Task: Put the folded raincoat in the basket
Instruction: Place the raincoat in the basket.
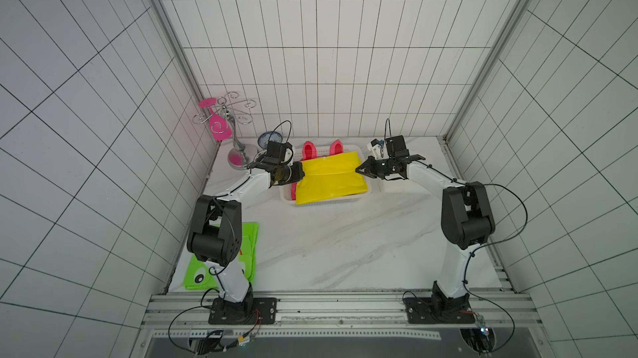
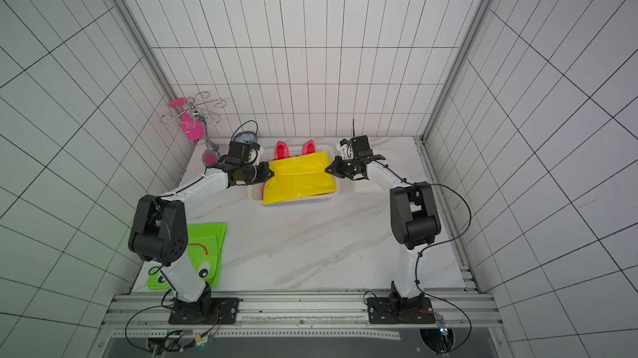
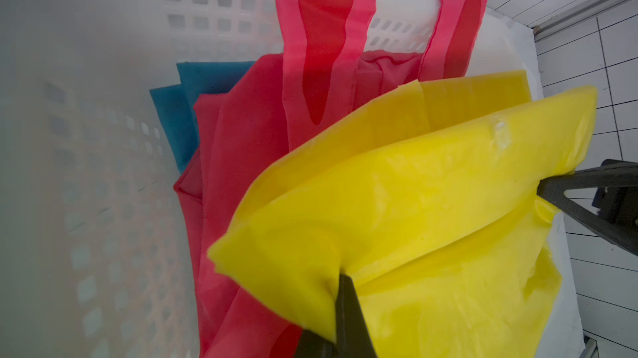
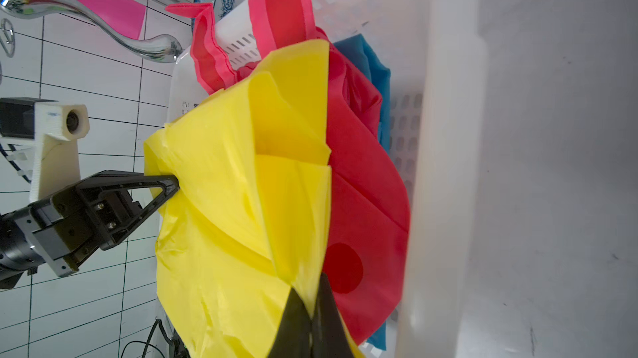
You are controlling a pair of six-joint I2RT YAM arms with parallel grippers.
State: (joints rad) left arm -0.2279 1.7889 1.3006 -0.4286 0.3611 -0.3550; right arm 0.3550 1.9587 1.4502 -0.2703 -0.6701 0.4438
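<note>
Hanging over the basket (image 1: 287, 196) at twelve o'clock on the bench (image 1: 328, 252), the yellow raincoat (image 1: 328, 180) stretches between left claw (image 1: 303, 175) and right claw (image 1: 357, 169), both clenched on its ends; lowering and release seemingly remain.

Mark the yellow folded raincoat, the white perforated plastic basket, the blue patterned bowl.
yellow folded raincoat (image 1: 328, 180): a top view, middle of upper face.
white perforated plastic basket (image 3: 103, 183): left wrist view, side wall.
blue patterned bowl (image 1: 268, 138): a top view, inner face.

A green frog-faced cloth (image 2: 210, 235) lies at the table's (image 1: 328, 245) near left corner. At its far left corner stand a chrome rack (image 1: 237, 142), holding a pink glass (image 1: 218, 128), and a patterned bowl (image 1: 270, 138).
</note>
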